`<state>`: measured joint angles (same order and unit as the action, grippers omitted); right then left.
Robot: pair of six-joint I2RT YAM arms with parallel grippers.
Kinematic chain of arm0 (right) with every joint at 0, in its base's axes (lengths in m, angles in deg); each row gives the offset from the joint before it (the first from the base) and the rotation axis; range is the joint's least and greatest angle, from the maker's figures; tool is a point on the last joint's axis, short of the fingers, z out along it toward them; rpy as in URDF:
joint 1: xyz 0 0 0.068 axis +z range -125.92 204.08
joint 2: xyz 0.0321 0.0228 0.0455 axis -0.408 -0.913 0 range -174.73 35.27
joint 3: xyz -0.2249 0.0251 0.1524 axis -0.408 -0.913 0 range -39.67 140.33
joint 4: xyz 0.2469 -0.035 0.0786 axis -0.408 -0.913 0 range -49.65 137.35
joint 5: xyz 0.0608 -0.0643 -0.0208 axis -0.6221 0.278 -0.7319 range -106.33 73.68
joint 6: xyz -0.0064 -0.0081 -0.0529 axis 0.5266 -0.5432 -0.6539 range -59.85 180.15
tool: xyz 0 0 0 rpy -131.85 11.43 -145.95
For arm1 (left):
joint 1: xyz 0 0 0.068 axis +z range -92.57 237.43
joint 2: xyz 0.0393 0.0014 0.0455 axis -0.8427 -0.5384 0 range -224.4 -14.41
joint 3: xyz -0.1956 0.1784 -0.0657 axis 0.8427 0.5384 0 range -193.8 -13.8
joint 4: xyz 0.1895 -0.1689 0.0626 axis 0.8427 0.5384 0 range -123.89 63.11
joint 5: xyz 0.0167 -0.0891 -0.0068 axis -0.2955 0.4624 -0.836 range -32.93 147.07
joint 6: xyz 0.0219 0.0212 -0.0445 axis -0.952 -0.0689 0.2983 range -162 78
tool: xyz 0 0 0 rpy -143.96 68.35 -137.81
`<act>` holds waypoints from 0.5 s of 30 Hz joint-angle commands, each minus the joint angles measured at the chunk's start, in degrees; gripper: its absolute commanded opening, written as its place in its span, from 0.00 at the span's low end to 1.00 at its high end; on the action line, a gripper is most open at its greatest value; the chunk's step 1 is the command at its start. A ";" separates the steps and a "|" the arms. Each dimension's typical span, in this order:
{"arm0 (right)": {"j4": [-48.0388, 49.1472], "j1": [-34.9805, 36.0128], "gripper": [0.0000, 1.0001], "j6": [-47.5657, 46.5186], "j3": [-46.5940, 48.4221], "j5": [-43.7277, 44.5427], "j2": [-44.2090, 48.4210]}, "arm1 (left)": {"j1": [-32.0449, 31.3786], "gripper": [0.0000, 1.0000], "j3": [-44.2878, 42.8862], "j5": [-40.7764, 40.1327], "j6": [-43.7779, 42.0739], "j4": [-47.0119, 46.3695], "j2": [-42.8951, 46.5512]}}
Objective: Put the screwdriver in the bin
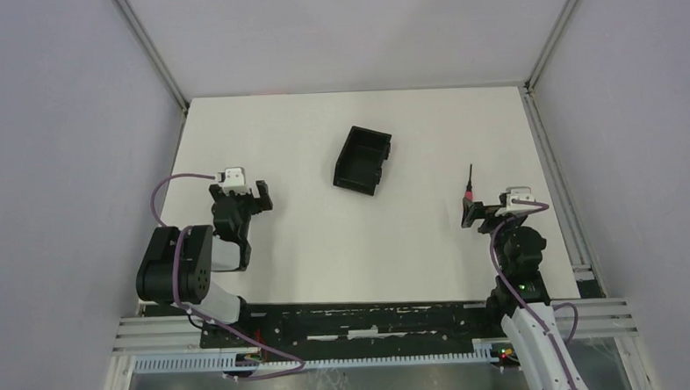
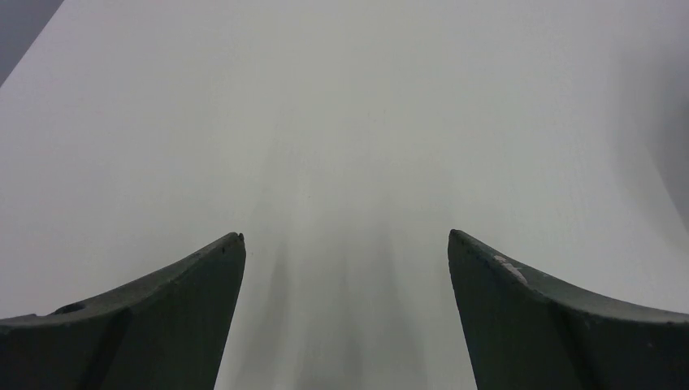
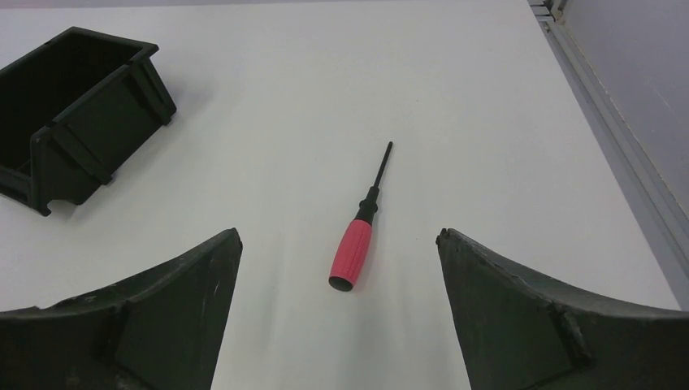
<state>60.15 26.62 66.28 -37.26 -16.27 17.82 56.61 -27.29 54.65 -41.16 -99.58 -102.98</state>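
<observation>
Screwdriver (image 3: 355,246) flat, well apart from bin (image 3: 97,122)

Black arms (image 1: 176,266), purple cables (image 1: 159,192), white wrist cameras (image 1: 233,175), dark fingers (image 3: 520,317).

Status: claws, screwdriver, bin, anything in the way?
Left claw open, empty. Right claw open, screwdriver just ahead, flat on table, ungripped. Bin upright, off to the left; nothing between them.

Top external: above-behind arms, looking down, whole table (image 1: 326,248) | left wrist: low, close on table surface | right wrist: low, forward-facing; shares bin (image 3: 106,114), screwdriver (image 3: 357,240) with top.
</observation>
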 commanded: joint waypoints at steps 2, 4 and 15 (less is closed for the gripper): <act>0.32 -0.08 0.97 -1.22 7.16 1.48 -3.45 | 0.20 1.00 -0.74 0.50 0.83 -1.68 0.33; -1.76 -0.10 0.97 -2.32 12.35 1.48 -6.85 | 0.20 1.00 -0.70 0.54 0.83 -1.70 0.33; -41.73 -0.41 0.98 -3.04 65.33 11.06 -50.35 | 0.21 1.00 -0.67 0.57 0.83 -1.72 0.38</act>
<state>38.53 26.62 63.86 12.18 -9.06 -17.61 56.61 -27.32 54.65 -41.14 -99.58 -102.98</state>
